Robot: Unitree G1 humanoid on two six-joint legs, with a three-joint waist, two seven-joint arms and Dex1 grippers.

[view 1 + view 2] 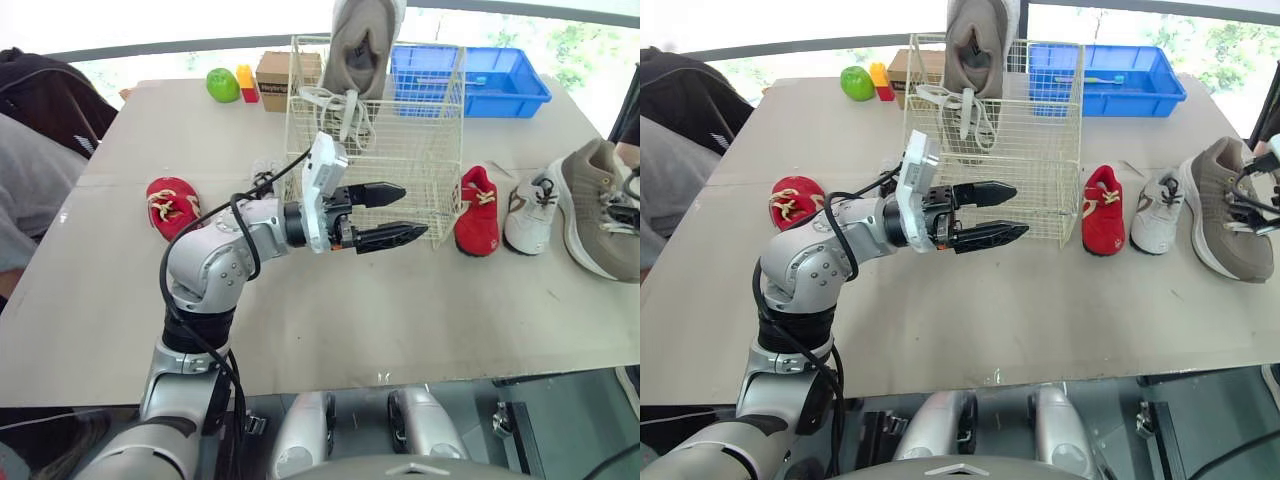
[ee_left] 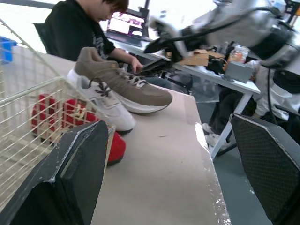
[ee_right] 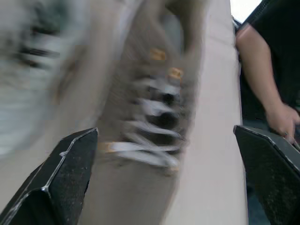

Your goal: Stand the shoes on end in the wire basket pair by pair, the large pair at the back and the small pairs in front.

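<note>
Left eye view puts the left gripper (image 1: 414, 210) just in front of the white wire basket (image 1: 420, 140) on the beige table (image 1: 330, 320), its two black fingers spread apart with nothing between them. One large taupe sneaker (image 1: 360, 40) stands on end at the basket's back. A small red shoe (image 1: 172, 205) lies left of the basket. The other small red shoe (image 1: 478, 212), a small white shoe (image 1: 530, 212) and the second large taupe sneaker (image 1: 595, 205) lie to its right. Right wrist view has the right gripper (image 3: 165, 130) spread wide over that sneaker's laces; whether it touches them I cannot tell.
</note>
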